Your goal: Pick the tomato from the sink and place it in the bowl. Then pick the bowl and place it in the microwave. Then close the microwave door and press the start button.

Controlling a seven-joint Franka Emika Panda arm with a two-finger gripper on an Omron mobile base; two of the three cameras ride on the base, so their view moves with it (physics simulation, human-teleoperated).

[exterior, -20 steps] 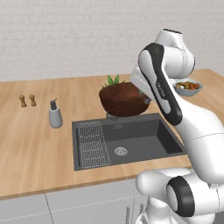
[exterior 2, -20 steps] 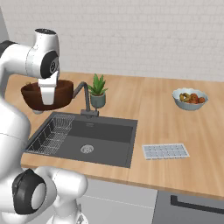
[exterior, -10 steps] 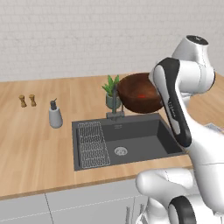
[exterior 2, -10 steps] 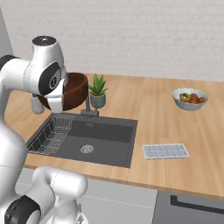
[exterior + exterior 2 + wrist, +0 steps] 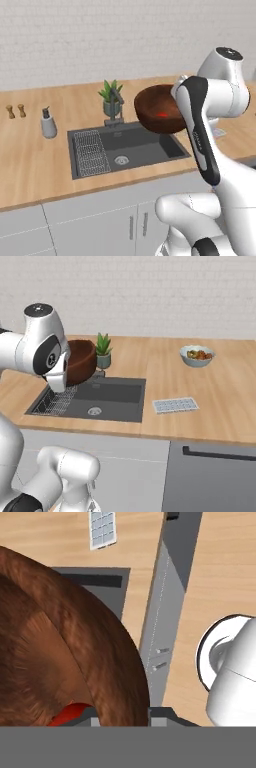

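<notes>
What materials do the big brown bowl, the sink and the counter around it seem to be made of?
The bowl looks like dark wood with a slight sheen: brown grain streaks show on its wall in the hand view. The sink looks like matte dark grey composite or coated metal; which one is unclear. Its drain is shiny silver. The counter looks like pale wood with a faint plank pattern and a smooth finish.

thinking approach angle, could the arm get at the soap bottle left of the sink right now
Probably not as things stand: its fingers are closed on the brown bowl with the tomato inside, raised over the sink's right side. The soap bottle stands unobstructed on the counter.
</notes>
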